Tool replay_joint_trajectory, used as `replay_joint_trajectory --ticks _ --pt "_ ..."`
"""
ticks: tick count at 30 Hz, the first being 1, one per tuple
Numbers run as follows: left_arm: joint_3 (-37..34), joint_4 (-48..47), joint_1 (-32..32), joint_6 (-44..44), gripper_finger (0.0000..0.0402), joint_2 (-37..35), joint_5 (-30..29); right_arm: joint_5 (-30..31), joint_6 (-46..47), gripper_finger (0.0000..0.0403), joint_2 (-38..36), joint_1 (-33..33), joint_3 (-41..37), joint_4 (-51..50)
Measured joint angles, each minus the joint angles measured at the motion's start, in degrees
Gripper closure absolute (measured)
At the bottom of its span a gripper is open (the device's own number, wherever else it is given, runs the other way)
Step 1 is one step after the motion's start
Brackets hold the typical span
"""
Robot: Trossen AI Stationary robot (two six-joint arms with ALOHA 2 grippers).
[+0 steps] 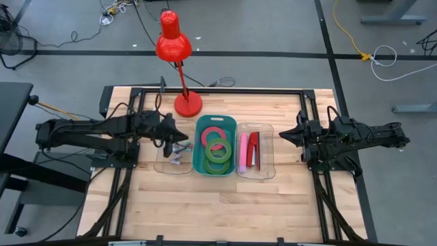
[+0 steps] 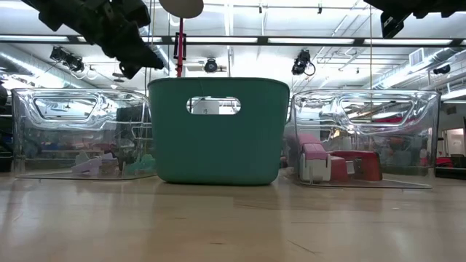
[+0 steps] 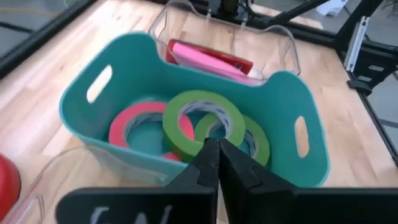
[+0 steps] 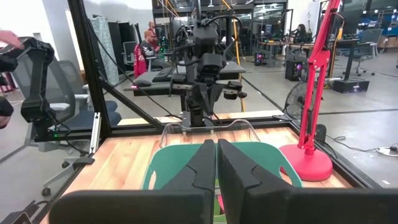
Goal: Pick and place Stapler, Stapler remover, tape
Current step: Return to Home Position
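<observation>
A teal basket [image 1: 216, 118] in the table's middle holds a red tape roll [image 3: 124, 127] and two green tape rolls [image 3: 180, 115]. To its right, a clear bin [image 1: 268, 147] contains a pink stapler [image 1: 243, 152] and a red stapler [image 1: 253, 150]. To its left, another clear bin [image 1: 162, 164] has small staple removers [image 1: 177, 157] lying on its floor. My left gripper [image 3: 217, 152] hangs shut and empty above the left bin, pointing toward the teal basket. My right gripper [image 4: 216, 155] waits shut and empty at the table's right side, clear of the bins.
A red desk lamp stands with its base [image 1: 188, 104] just behind the teal basket and its head [image 1: 172, 41] beyond the table's far edge. Bare wooden tabletop [image 1: 218, 205] stretches in front of the three bins. A black frame borders the table.
</observation>
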Motion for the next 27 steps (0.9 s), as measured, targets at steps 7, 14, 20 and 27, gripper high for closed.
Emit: replay_joint_trajectory --ticks 7,14,20,27 --pt "0.0 3.5 -1.8 2.9 0.0397 0.5 -0.7 0.0 0.0 0.0382 0.0 0.0 0.0 0.0" --pt "-2.7 11.2 -3.9 6.8 0.0398 0.2 1.3 0.0 -0.1 0.0382 0.0 0.0 0.0 0.0" --pt "-14.1 31.2 -5.3 1.1 0.0399 -0.1 4.6 0.0 -0.1 0.0382 0.0 0.0 0.0 0.0" --pt "-23.3 41.9 -6.2 0.0 0.0400 -2.6 4.8 0.0 -0.3 0.0382 0.0 0.0 0.0 0.0"
